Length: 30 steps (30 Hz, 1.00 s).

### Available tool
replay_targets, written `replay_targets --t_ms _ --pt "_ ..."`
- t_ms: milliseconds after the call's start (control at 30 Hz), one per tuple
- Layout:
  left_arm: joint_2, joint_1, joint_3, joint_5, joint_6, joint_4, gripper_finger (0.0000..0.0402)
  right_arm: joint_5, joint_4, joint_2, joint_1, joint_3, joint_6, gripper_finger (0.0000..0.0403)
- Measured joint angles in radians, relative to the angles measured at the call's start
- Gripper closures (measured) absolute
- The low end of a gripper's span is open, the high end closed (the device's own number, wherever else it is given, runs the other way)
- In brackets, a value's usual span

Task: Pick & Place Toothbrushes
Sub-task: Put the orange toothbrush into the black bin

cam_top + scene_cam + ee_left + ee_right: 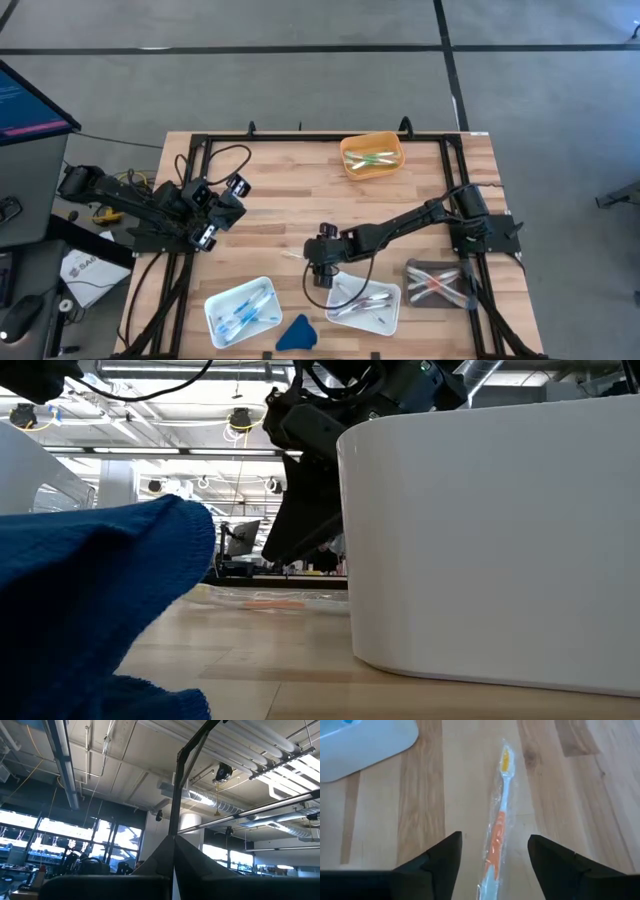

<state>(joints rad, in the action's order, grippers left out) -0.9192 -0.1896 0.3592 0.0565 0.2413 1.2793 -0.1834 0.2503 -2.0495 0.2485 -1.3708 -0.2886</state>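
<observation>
Wooden table (280, 190) carries trays (240, 310), a wrapped toothbrush (498, 827).

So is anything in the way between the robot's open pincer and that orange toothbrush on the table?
No, nothing visible. The right pincer is open just above the wrapped orange toothbrush, which lies alone on the bare wooden table between its fingers. The white tray sits off to one side.

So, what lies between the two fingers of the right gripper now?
In the right wrist view, an orange toothbrush in clear wrap lies on the wooden table between the open fingers of the right gripper, untouched.
</observation>
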Motion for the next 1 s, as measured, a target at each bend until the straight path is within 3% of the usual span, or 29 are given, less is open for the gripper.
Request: replay_targets --t_ms 1000 --pt "0.0 0.0 0.0 -0.001 -0.001 0.0 0.0398 0.055 0.017 0.0 0.021 0.001 -0.076 0.0209"
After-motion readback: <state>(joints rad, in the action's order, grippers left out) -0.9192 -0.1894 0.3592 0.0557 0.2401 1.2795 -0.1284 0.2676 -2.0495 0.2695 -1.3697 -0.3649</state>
